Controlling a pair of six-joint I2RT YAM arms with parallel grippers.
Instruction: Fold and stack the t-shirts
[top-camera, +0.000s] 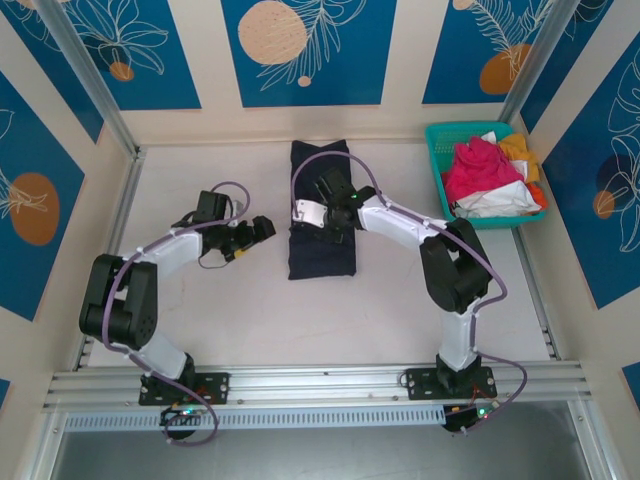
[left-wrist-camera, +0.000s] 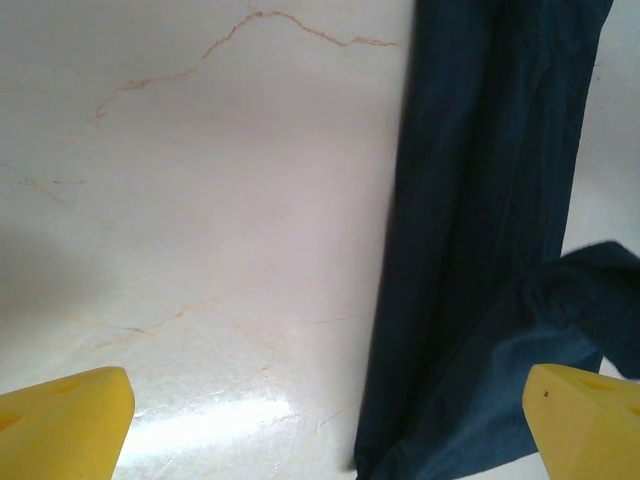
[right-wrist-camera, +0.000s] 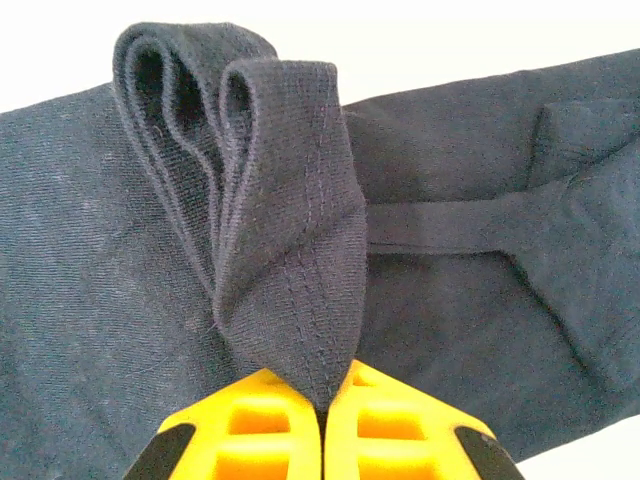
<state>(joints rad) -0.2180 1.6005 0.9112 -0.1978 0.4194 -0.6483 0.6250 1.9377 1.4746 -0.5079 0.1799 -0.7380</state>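
Mid-fold on the navy t-shirt (top-camera: 322, 252)

Left gripper (top-camera: 262, 228) hangs wide open just beside the shirt's left edge, holding nothing. The shirt lies as a long strip mid-table (top-camera: 220, 320), and the right gripper (right-wrist-camera: 322, 405) is clamped on a bunched fold of it. Next up, I'd guess: carry that pinch across to halve the strip, then let go. The pink t-shirt (top-camera: 480, 172) and others sit in the teal basket (top-camera: 438, 160), far right.

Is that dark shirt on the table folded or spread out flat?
Folded: the navy shirt lies as a narrow strip, and the right tool pinches several stacked layers.
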